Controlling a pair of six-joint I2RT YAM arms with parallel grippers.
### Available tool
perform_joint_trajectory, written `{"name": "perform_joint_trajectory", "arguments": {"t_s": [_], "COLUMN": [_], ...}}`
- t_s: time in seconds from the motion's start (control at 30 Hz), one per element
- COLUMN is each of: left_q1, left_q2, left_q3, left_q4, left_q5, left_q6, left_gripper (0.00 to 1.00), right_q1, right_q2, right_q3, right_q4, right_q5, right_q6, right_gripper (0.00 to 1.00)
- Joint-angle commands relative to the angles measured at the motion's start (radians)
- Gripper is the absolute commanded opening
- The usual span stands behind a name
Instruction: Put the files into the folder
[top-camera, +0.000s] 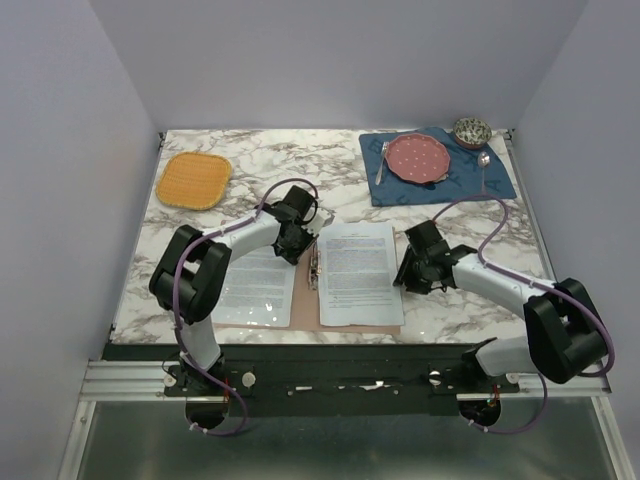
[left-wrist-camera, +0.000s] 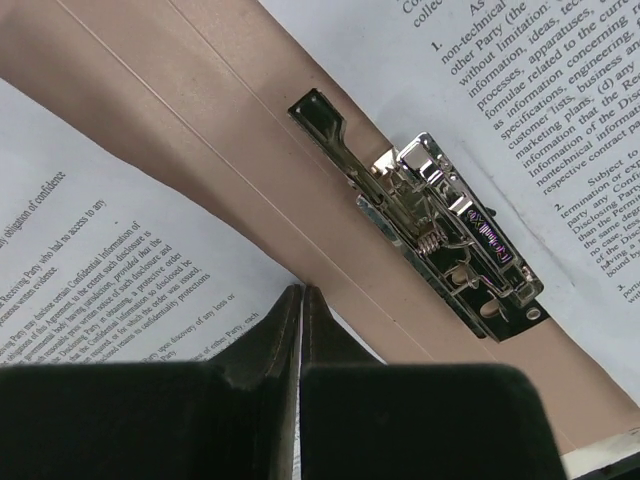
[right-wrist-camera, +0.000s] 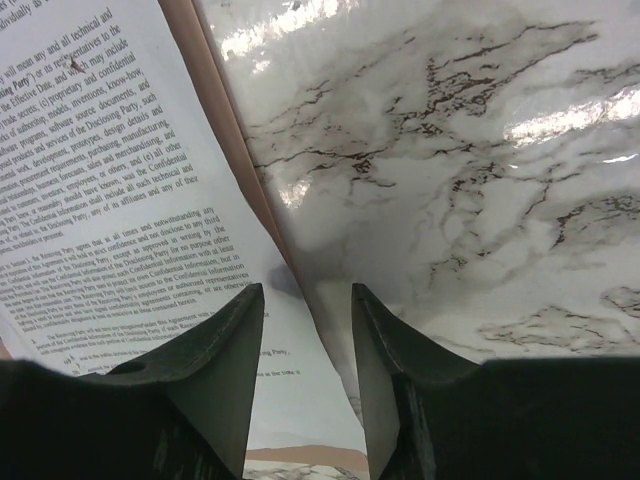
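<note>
The pinkish-brown folder (top-camera: 262, 323) lies open on the marble table, with its metal clip (top-camera: 313, 268) at the spine. One white printed sheet (top-camera: 255, 285) rests on its left half and a second sheet (top-camera: 358, 272) on its right half. My left gripper (top-camera: 300, 242) is shut and empty, its tips (left-wrist-camera: 301, 292) over the spine just short of the clip (left-wrist-camera: 450, 240). My right gripper (top-camera: 405, 272) is open at the right sheet's outer edge. In the right wrist view that sheet (right-wrist-camera: 110, 200) curls up, and its edge runs between the gripper's (right-wrist-camera: 308, 292) spread fingers.
An orange woven mat (top-camera: 194, 179) lies at the back left. A blue placemat (top-camera: 440, 170) at the back right carries a pink plate (top-camera: 417, 158), a fork and a spoon, with a small patterned bowl (top-camera: 471, 131) beside it. Bare marble (right-wrist-camera: 450, 150) stretches right of the folder.
</note>
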Motion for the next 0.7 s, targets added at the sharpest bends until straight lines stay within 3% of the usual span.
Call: {"name": "perform_joint_trajectory", "arguments": {"t_s": [0.0, 0.27, 0.67], "left_q1": [-0.015, -0.038, -0.038], "left_q2": [0.042, 0.069, -0.007], "left_q3": [0.028, 0.039, 0.051], "left_q4": [0.026, 0.032, -0.020], "left_q5": [0.054, 0.039, -0.047], "left_q6": [-0.038, -0.047, -0.029], "left_gripper": [0.08, 0.08, 0.08], "right_q1": [0.013, 0.036, 0.074], "right_q2": [-0.040, -0.081, -0.080], "right_q3": [-0.043, -0.059, -0.025], "right_q4": [-0.011, -0.022, -0.040], "right_q5": [-0.030, -0.045, -0.051], "right_q6": [0.025, 0.030, 0.037], "right_gripper": [0.48, 0.43, 0.40]}}
